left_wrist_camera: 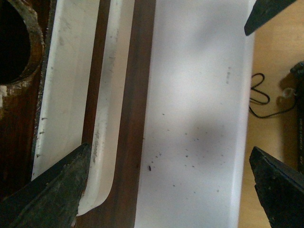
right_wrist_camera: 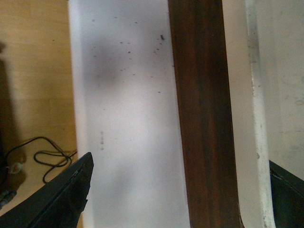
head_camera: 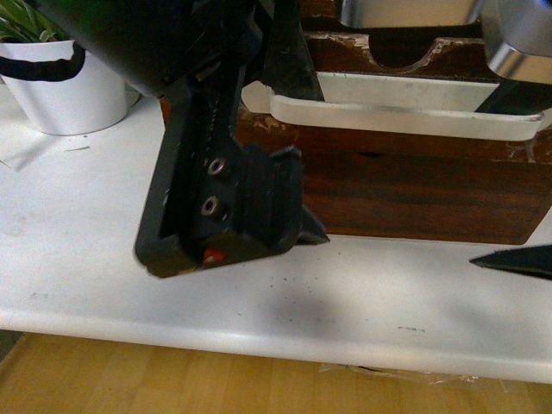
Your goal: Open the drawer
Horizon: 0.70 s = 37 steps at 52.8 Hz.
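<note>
The drawer (head_camera: 414, 190) is dark brown wood with a chipped front and stands on the white table, with a half-round notch (head_camera: 405, 52) in its rim. A long white bar handle (head_camera: 405, 116) runs across its front. My left gripper (head_camera: 302, 147) is open at the handle's left end, one finger by the handle and one low near the table. In the left wrist view the left gripper (left_wrist_camera: 171, 190) straddles the handle (left_wrist_camera: 107, 118) and the drawer front (left_wrist_camera: 135, 118). My right gripper (head_camera: 517, 177) is open at the handle's right end. In the right wrist view the right gripper (right_wrist_camera: 178, 190) spans the drawer front (right_wrist_camera: 199, 95) and the handle (right_wrist_camera: 256, 118).
A white plant pot (head_camera: 69, 86) stands at the far left of the white table (head_camera: 259, 332). The table's front edge is close below the grippers, with wooden floor beyond. A dark cable (left_wrist_camera: 259, 95) lies on the floor and also shows in the right wrist view (right_wrist_camera: 42, 156).
</note>
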Each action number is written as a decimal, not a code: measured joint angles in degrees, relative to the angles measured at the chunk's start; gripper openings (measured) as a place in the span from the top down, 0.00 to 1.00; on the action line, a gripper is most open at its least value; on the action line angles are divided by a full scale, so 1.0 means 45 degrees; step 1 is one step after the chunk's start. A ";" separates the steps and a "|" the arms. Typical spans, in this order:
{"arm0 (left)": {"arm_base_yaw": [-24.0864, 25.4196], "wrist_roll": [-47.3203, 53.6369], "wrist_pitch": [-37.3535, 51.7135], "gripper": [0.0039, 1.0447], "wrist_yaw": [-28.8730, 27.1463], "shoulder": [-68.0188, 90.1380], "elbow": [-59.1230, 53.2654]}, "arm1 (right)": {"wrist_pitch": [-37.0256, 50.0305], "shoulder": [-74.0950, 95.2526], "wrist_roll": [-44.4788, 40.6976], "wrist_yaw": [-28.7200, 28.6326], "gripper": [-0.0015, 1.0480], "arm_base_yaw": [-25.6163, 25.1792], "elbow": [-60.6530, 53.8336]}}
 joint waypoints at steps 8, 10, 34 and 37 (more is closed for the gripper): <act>-0.0350 0.0495 -0.0277 0.06 -0.0267 -0.0709 -0.0588 | -0.0330 -0.0709 -0.0335 -0.0248 0.09 0.0049 -0.0544; -0.0437 0.0588 -0.0301 0.06 -0.0340 -0.0894 -0.0753 | -0.0398 -0.0879 -0.0374 -0.0321 0.09 0.0073 -0.0675; -0.0641 -0.0029 0.1685 0.06 -0.0325 -0.2404 -0.2628 | 0.0874 -0.2254 0.0724 -0.1307 0.09 -0.0083 -0.1957; -0.0413 -0.0651 0.2856 0.06 -0.0092 -0.2633 -0.2924 | 0.1355 -0.2725 0.1277 -0.1778 0.09 -0.0350 -0.2103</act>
